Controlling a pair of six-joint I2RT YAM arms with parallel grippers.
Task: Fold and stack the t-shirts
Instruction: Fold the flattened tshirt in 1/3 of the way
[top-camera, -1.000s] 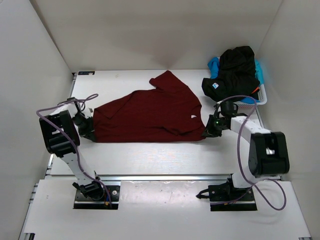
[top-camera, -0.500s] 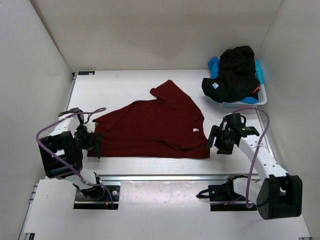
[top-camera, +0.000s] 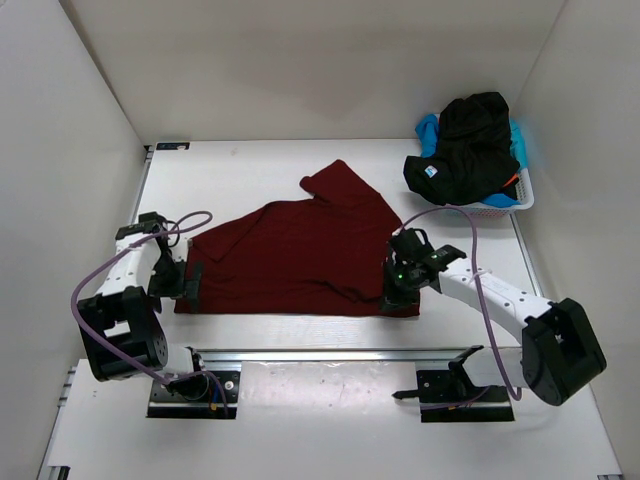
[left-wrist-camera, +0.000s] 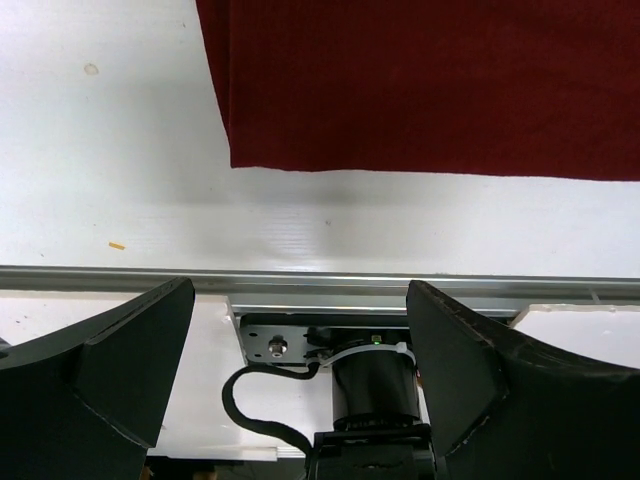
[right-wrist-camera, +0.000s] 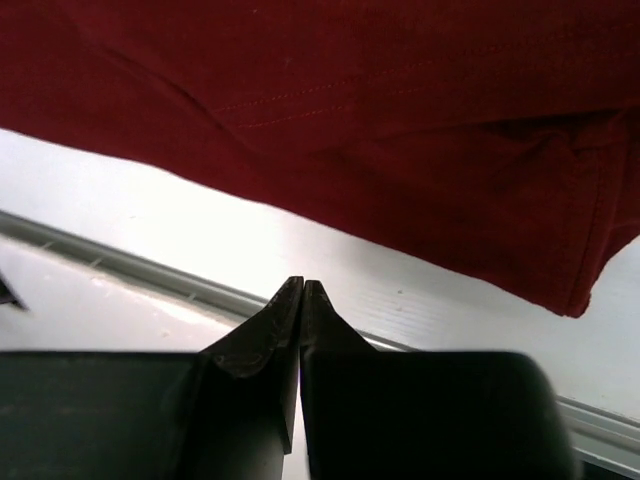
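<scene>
Top external view, widest thing first: the white table carries one dark red t-shirt spread across its middle. It lies well apart from the white basket in the far right corner, where a black t-shirt is heaped over a light blue t-shirt.

I judge this to be the flattening stage, with no fold made yet. My left gripper has its jaws wide apart and holds nothing, just off the shirt's left near corner. My right gripper is at the right near corner with its jaws pressed together. The right wrist view shows the tips meeting with no cloth between them and the hem just beyond.

To do this well, I would open the right, pinch both near corners low at the hem, and draw them outward evenly so the bottom edge lies straight.

The red cloth looks mostly flat, with one sleeve pointing at the far wall and a small white label near the neck. The left hem corner is square and clean, while the right hem corner is rumpled.
</scene>
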